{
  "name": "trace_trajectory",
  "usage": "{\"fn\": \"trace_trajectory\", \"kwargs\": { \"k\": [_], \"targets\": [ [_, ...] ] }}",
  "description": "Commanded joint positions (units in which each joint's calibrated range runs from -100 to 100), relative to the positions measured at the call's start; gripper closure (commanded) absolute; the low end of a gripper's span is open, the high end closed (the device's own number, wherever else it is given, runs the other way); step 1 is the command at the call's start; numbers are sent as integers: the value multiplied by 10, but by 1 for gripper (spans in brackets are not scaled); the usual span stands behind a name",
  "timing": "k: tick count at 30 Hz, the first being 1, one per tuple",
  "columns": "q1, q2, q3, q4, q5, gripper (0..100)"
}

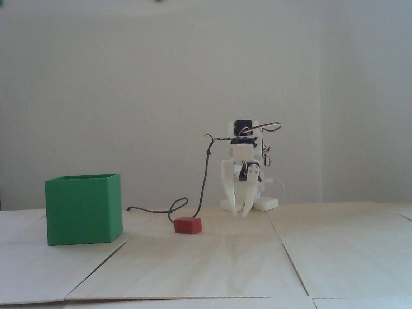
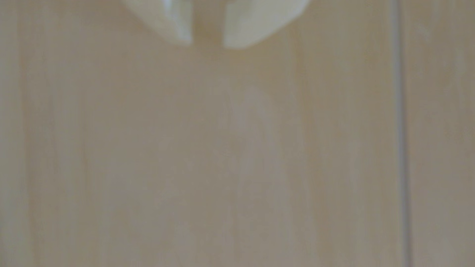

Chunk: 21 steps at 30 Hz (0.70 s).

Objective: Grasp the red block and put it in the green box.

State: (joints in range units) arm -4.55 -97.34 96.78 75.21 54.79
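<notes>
in the fixed view your white arm (image 1: 244, 165) sits folded low at the back of the table, its gripper (image 1: 241, 213) pointing down with the tips at or just above the pale wooden boards (image 1: 201, 266). the two fingertips stand a little apart with nothing between them, so the claw is released and empty. the wrist view agrees: you see two white fingertips (image 2: 180, 23) at the top edge, a narrow gap between them, and only blurred wood grain with one board seam (image 2: 401, 128) below.

the red block (image 1: 187, 225) lies flat on the boards, to the left of the gripper in the fixed view and nearer the camera, clear of it. a thin dark cable (image 1: 203, 183) drops from the arm and loops on the table just behind the block. the green box (image 1: 83, 208) stands upright further left, well apart from the block, open side up.
</notes>
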Motion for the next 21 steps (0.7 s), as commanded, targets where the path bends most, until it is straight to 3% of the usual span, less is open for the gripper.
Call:
{"fn": "trace_trajectory", "kwargs": {
  "k": [1,8,14,21],
  "targets": [
    [-10,-14,2,14,6,97],
    [-12,-15,-84,-68,8,97],
    [-29,16,-225,-126,-67,97],
    [-36,303,-448,-169,-126,97]
  ]
}}
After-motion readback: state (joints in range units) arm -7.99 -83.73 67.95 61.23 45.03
